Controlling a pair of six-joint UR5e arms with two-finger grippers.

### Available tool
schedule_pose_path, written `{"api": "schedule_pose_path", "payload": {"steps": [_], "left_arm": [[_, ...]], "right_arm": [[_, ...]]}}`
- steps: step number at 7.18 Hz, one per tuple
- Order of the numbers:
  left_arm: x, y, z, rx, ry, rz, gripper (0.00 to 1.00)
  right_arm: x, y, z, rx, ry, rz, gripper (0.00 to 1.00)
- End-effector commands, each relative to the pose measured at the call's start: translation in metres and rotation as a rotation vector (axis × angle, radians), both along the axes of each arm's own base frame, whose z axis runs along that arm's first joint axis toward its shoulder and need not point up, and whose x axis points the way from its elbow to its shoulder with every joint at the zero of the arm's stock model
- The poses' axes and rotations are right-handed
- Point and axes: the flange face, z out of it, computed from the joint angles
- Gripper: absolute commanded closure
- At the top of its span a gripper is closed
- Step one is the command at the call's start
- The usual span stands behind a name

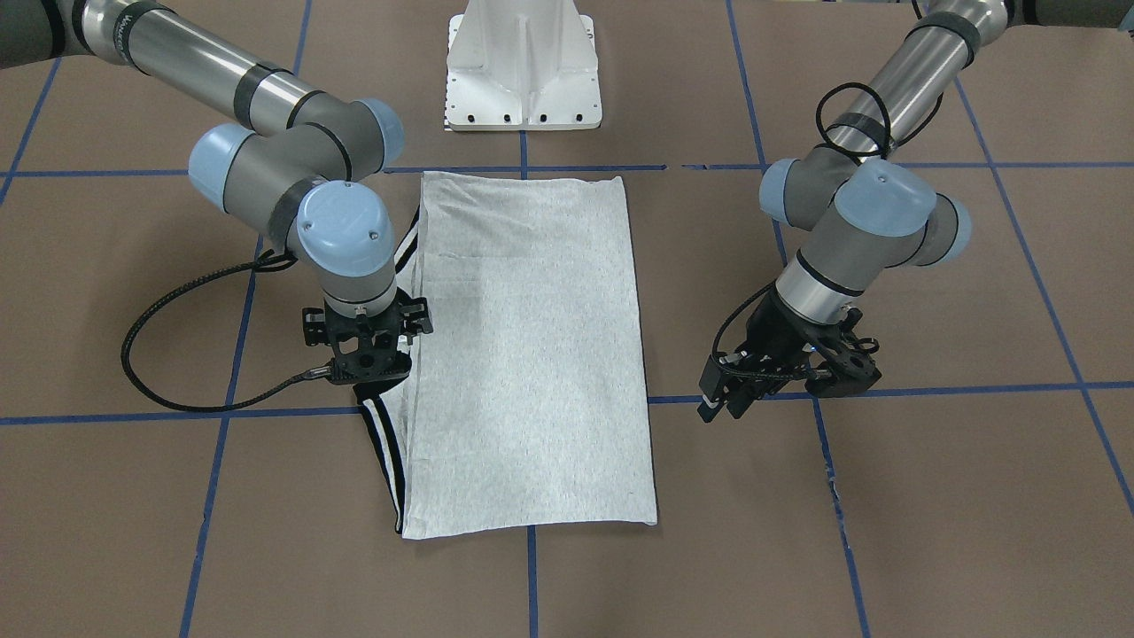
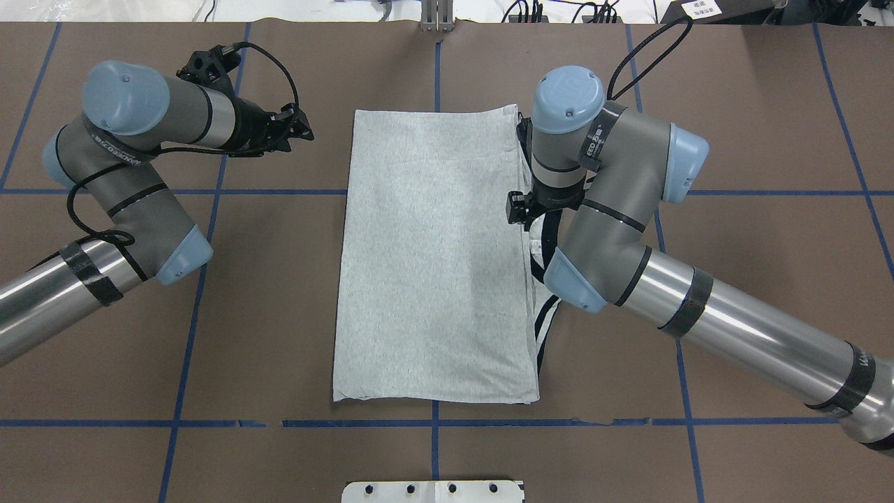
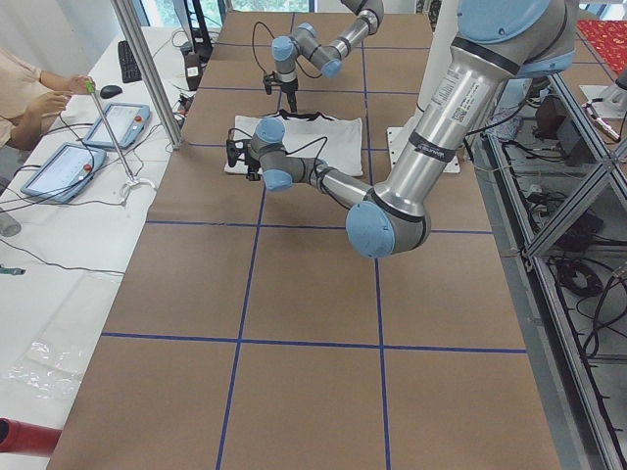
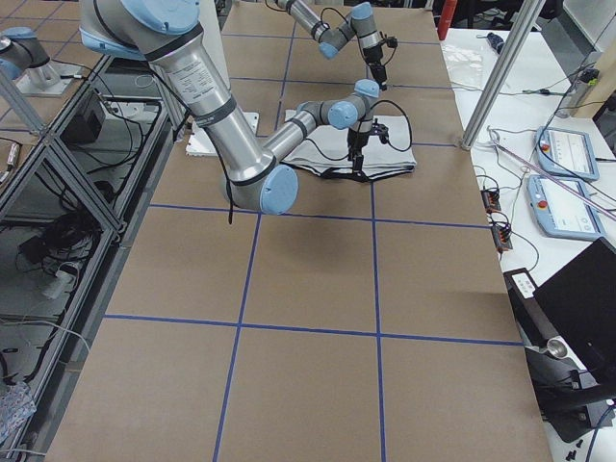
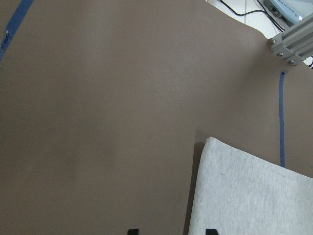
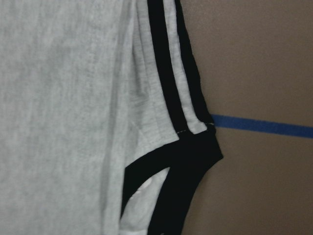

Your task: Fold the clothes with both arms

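The grey T-shirt (image 1: 532, 354) (image 2: 433, 265) lies folded into a long rectangle at the table's middle, plain side up. Its black-and-white shoulder stripes (image 1: 383, 443) (image 6: 171, 88) and black collar (image 6: 195, 152) stick out along the edge on the robot's right. My right gripper (image 1: 370, 377) points straight down over that striped edge, close to the cloth. No separate fingertips show in the right wrist view, so I cannot tell its state. My left gripper (image 1: 719, 399) (image 2: 297, 129) hangs open and empty beside the other long edge, apart from the shirt. Its fingertips (image 5: 132, 231) frame that edge.
The white pedestal base (image 1: 523, 66) (image 2: 433, 491) stands at the robot's side of the table. Blue tape lines (image 1: 221, 416) grid the brown table top. A person's hands and tablets (image 3: 69, 162) sit at a side desk behind a metal post (image 3: 147, 78).
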Motion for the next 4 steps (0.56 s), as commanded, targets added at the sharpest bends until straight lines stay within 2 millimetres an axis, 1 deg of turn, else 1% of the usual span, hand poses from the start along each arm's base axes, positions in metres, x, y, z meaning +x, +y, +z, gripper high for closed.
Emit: {"api": "schedule_pose_path", "payload": {"steps": [1, 2, 3, 4], "left_arm": [[0.001, 0.000, 0.000, 0.000, 0.000, 0.001, 0.45], [0.000, 0.001, -0.001, 0.001, 0.001, 0.001, 0.45], [0.001, 0.001, -0.001, 0.001, 0.001, 0.002, 0.45], [0.000, 0.000, -0.001, 0.001, 0.001, 0.001, 0.45]], "right_arm": [[-0.015, 0.076, -0.057, -0.072, -0.114, 0.222, 0.00], [-0.020, 0.113, -0.048, -0.188, -0.213, 0.362, 0.00], [-0.027, 0.151, -0.040, -0.251, -0.343, 0.517, 0.00], [-0.041, 0.181, -0.045, -0.305, -0.376, 0.629, 0.00]]}}
